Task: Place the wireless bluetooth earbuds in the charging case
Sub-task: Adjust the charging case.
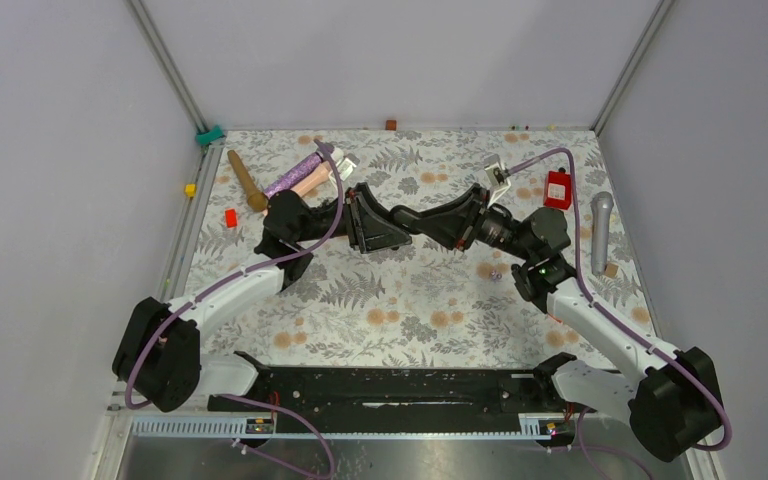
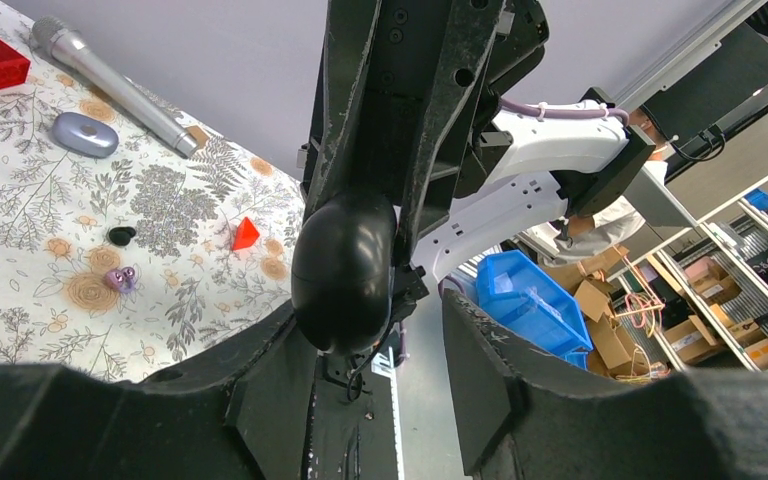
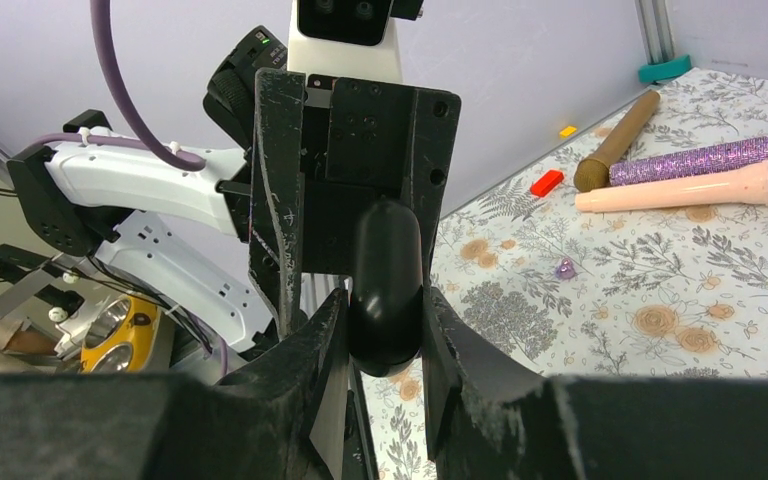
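Above the middle of the table [image 1: 400, 300], a glossy black, egg-shaped body, judged to be the charging case [image 3: 385, 270], is held in the air between the two arms. It is pinched at its narrow sides by the right gripper [image 3: 385, 335], whose jaws are pressed on it from both sides. The left gripper [image 2: 375, 325] is placed around the same case from the opposite direction. A gap is seen between the case and one of its fingers [image 2: 500, 380], so its jaws are taken as open and no grip is made by them.

This arrangement is probably chosen so that the smooth, slippery shell is steadied by one arm while the lid is worked by the other. No seam of a lid can be made out.

The earbuds are not in the case. A purple earbud [image 2: 120, 278] and a black earbud [image 2: 120, 236], both small, rounded and shiny, are lying apart on the cloth [image 2: 20, 200] printed with ferns and flowers. The gripper fingers are of matt black plastic, scratched at the edges.
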### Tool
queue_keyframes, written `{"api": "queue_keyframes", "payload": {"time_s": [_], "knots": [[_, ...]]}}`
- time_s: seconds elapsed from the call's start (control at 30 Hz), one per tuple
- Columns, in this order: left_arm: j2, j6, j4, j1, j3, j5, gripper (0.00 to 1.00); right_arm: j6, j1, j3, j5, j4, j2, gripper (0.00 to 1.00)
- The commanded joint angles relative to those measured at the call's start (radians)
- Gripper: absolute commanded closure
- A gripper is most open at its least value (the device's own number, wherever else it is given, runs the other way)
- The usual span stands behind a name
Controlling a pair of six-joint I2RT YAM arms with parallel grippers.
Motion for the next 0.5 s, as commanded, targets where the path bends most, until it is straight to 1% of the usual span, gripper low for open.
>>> {"api": "queue_keyframes", "payload": {"time_s": [0.0,0.03,0.17,0.2,0.37,0.47], "knots": [[-0.006,-0.003,0.073,0.002,0.012,-0.006,0.52,-0.024,0.007,-0.012,-0.013,0.066,-0.008,0.85],[-0.005,-0.003,0.073,0.003,0.012,-0.007,0.53,-0.026,0.008,-0.013,-0.014,0.065,-0.010,0.85],[-0.004,-0.002,0.071,0.005,0.013,-0.008,0.65,-0.040,0.007,-0.015,-0.014,0.059,-0.012,0.85],[-0.002,-0.001,0.072,0.005,0.014,-0.008,0.66,-0.041,0.008,-0.014,-0.013,0.058,-0.011,0.85],[-0.002,0.002,0.053,0.007,0.019,-0.015,0.67,-0.048,0.013,-0.014,-0.037,0.061,-0.012,0.86],[-0.001,0.006,0.042,0.009,0.021,-0.019,0.70,-0.054,0.014,-0.018,-0.045,0.066,-0.014,0.86]]}}
